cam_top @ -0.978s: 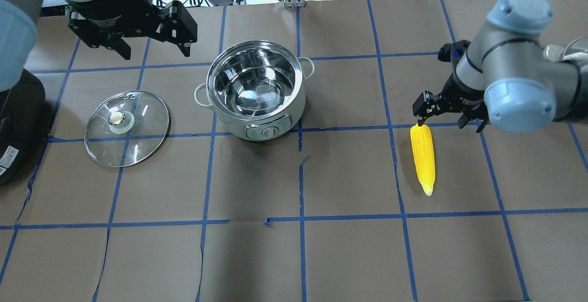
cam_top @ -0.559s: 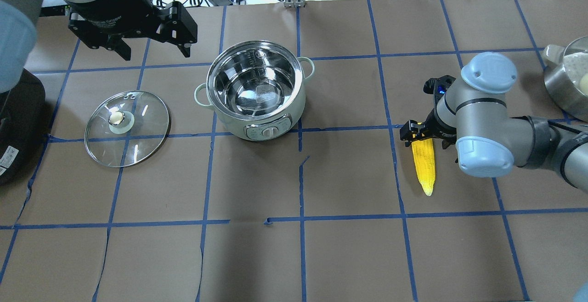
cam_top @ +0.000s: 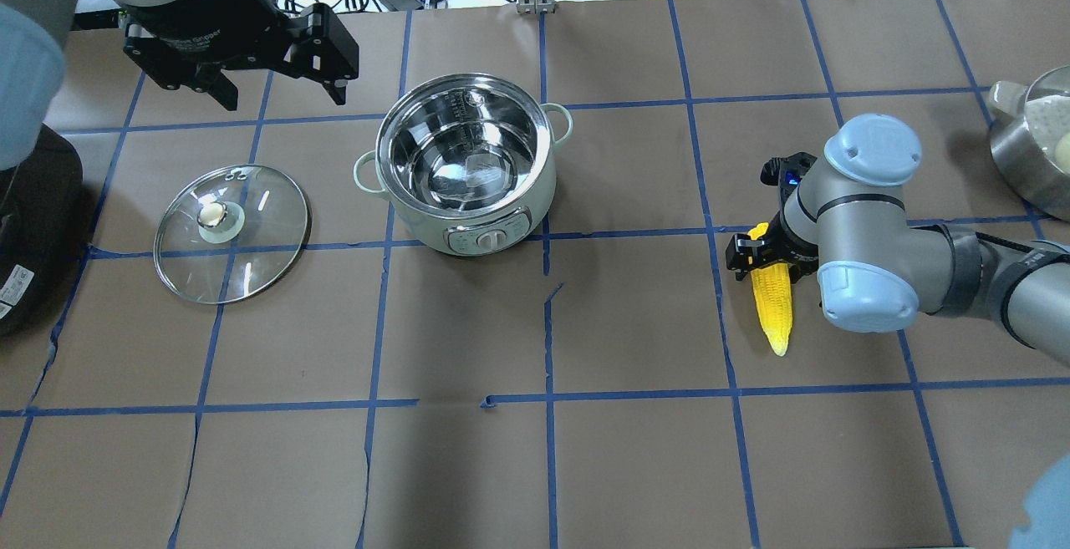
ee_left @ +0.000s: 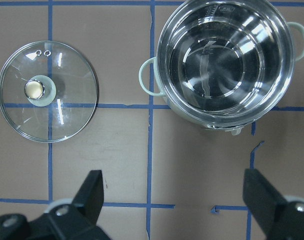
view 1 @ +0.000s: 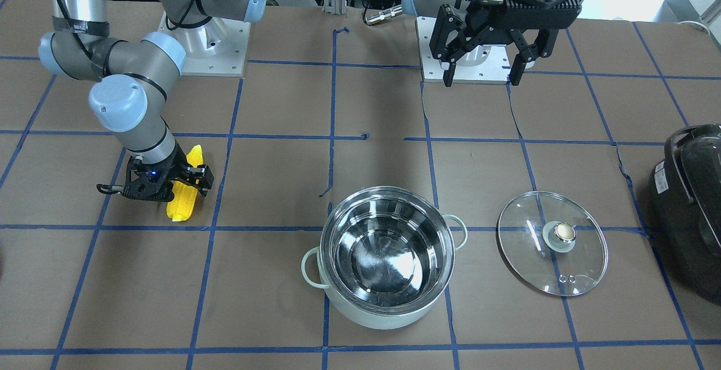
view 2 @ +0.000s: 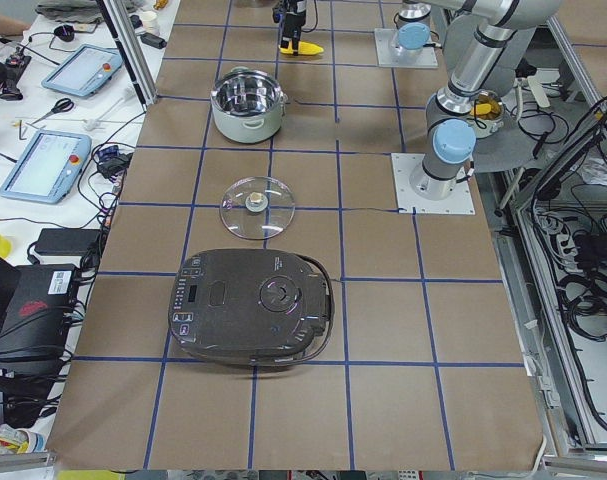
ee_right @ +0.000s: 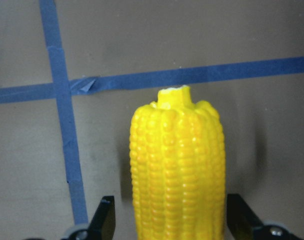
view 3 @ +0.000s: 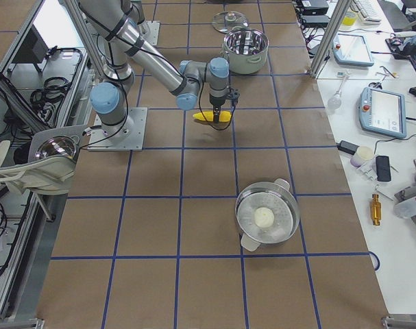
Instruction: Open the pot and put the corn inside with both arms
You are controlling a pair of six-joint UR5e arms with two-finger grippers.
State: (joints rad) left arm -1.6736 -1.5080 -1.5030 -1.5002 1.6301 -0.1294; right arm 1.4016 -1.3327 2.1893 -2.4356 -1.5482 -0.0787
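The mint-green pot stands open at the table's middle, its steel inside empty; it also shows in the front view and the left wrist view. Its glass lid lies flat to the pot's left. The yellow corn lies on the table at the right. My right gripper is low over the corn's thick end, open, one finger on each side; the right wrist view shows the corn between the fingers. My left gripper is open and empty, raised behind the lid and the pot.
A large black appliance sits at the table's left edge. A steel steamer pan holding a white item stands at the right edge. Cables and tools lie beyond the far edge.
My right arm has come down and in over the corn's thick end, so its open fingers now straddle the cob. The corn, pot, lid and left arm have not moved.
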